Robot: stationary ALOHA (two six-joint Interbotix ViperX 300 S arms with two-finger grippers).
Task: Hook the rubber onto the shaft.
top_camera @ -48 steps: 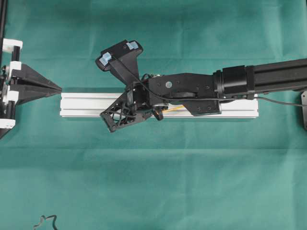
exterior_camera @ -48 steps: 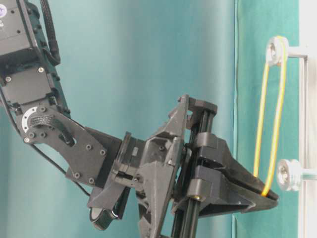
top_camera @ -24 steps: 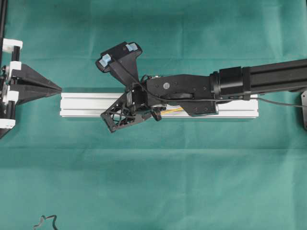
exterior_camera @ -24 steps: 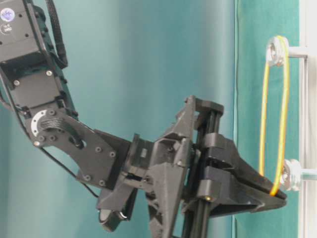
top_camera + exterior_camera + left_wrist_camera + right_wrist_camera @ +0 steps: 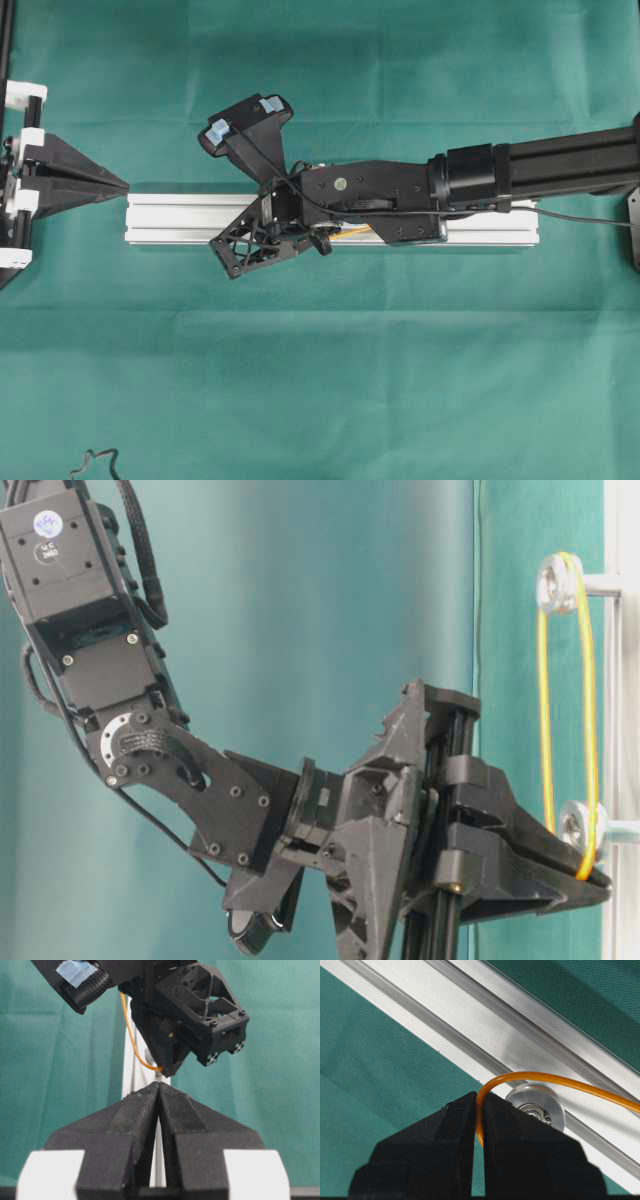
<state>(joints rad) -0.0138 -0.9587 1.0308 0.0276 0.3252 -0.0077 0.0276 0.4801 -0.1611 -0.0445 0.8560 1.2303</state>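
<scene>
The rubber (image 5: pixel 545 710) is a thin orange loop hung on the upper shaft's pulley (image 5: pixel 556 580) and stretched down past the lower shaft's pulley (image 5: pixel 578 825). My right gripper (image 5: pixel 590 877) is shut on the loop's bottom end, just beyond that lower pulley. In the right wrist view the rubber (image 5: pixel 545 1079) arcs out of my right gripper (image 5: pixel 479 1097) and over the silver pulley (image 5: pixel 536 1105). From overhead, the right gripper (image 5: pixel 323 243) is over the silver rail (image 5: pixel 180 220), with a bit of rubber (image 5: pixel 355 232) showing. My left gripper (image 5: pixel 122 184) is shut and empty at the rail's left end, and the left wrist view shows it (image 5: pixel 159 1085) the same.
The rail lies on a green cloth (image 5: pixel 320 380). A black cable (image 5: pixel 92 465) curls at the front left corner. A black fixture (image 5: pixel 634 230) sits at the right edge. The right wrist camera mount (image 5: pixel 245 120) juts out behind the rail.
The right gripper has lowered the rubber's free end a little toward the rail, keeping the loop stretched past the lower pulley. The left gripper has stayed still.
</scene>
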